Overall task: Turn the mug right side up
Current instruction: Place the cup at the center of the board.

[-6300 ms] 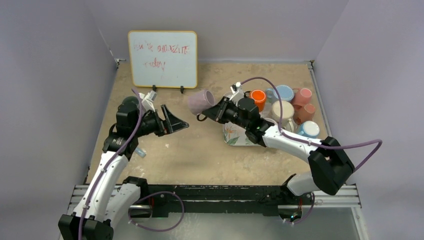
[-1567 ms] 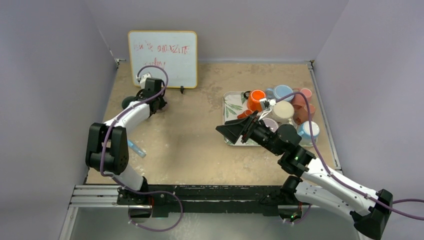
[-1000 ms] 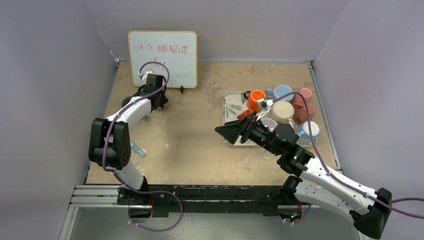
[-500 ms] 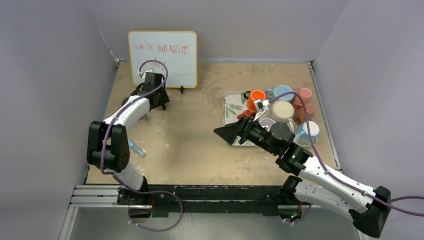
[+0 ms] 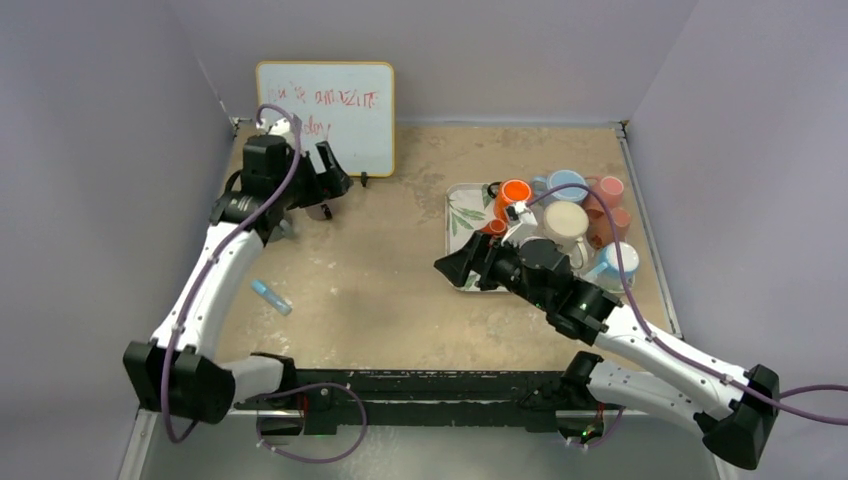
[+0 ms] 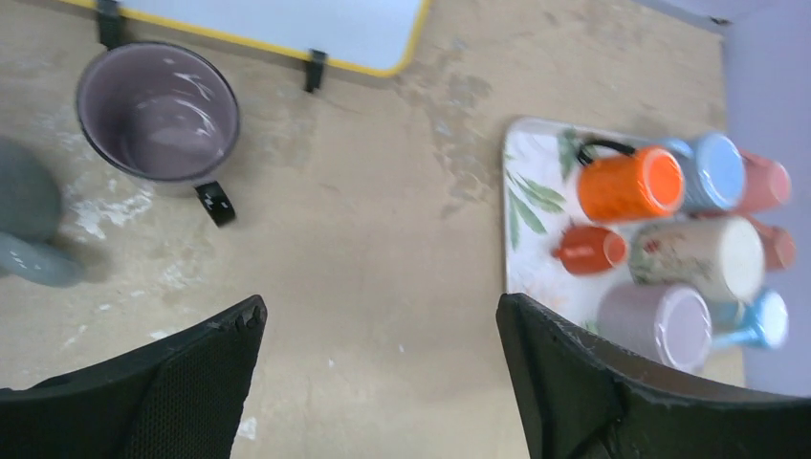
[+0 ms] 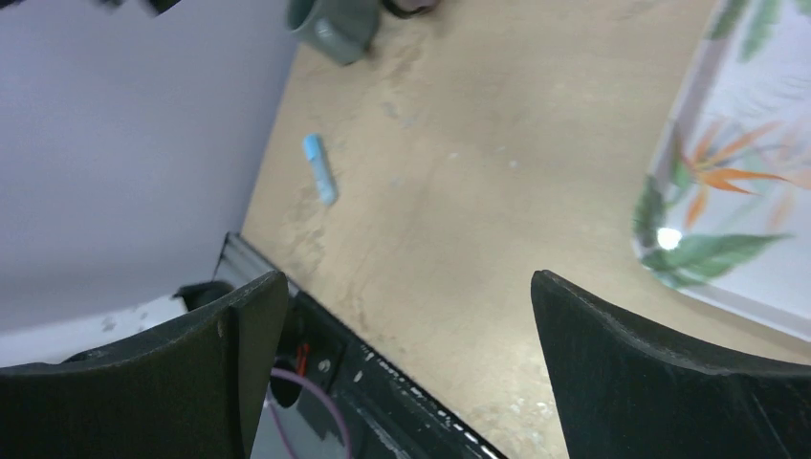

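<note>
A purple mug (image 6: 158, 115) with a black handle stands upright on the table, mouth up, just in front of the whiteboard (image 6: 287, 24). My left gripper (image 6: 381, 304) hangs open above and to the near right of it, with nothing between its fingers. In the top view the left gripper (image 5: 322, 180) covers most of that mug. Over the table beside the tray's near left corner, my right gripper (image 5: 455, 268) is wide open and empty; the right wrist view of the right gripper (image 7: 409, 282) shows only bare table between the fingers.
A grey mug (image 6: 29, 225) lies left of the purple one. The leaf-print tray (image 5: 460, 215) at the right holds several mugs, among them an orange one (image 5: 515, 193) and a cream one (image 5: 565, 222). A blue marker (image 5: 271, 297) lies at the near left.
The left gripper has opened, let go of the purple mug and lifted away from it. The right arm has moved slightly toward the near right.
</note>
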Controlling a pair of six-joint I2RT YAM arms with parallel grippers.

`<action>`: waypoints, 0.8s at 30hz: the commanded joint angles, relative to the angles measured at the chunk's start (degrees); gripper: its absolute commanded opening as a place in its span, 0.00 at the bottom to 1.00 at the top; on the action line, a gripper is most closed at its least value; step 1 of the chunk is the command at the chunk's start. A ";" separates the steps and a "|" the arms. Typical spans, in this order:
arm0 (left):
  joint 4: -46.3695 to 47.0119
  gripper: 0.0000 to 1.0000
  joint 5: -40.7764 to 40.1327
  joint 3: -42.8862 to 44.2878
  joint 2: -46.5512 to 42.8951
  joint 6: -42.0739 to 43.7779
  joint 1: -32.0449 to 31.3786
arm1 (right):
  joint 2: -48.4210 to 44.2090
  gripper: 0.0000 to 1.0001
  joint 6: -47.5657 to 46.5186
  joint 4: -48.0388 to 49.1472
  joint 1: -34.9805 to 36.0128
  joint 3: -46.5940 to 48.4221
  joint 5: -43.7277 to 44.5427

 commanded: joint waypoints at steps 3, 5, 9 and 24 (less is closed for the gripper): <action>-3.07 0.92 14.63 -9.18 -10.32 2.64 -0.12 | 2.26 0.99 4.20 -15.92 0.21 6.59 15.86; -2.83 0.92 17.32 -11.61 -12.91 3.05 -0.10 | 3.72 0.99 4.62 -19.67 0.20 7.66 19.15; -1.64 0.95 21.29 -17.76 -17.78 2.35 -0.13 | 7.59 0.99 6.72 -25.04 0.21 9.18 24.23; -6.81 0.94 23.27 -21.59 -20.24 3.90 -0.07 | 20.62 0.94 7.90 -31.02 -1.90 16.19 33.30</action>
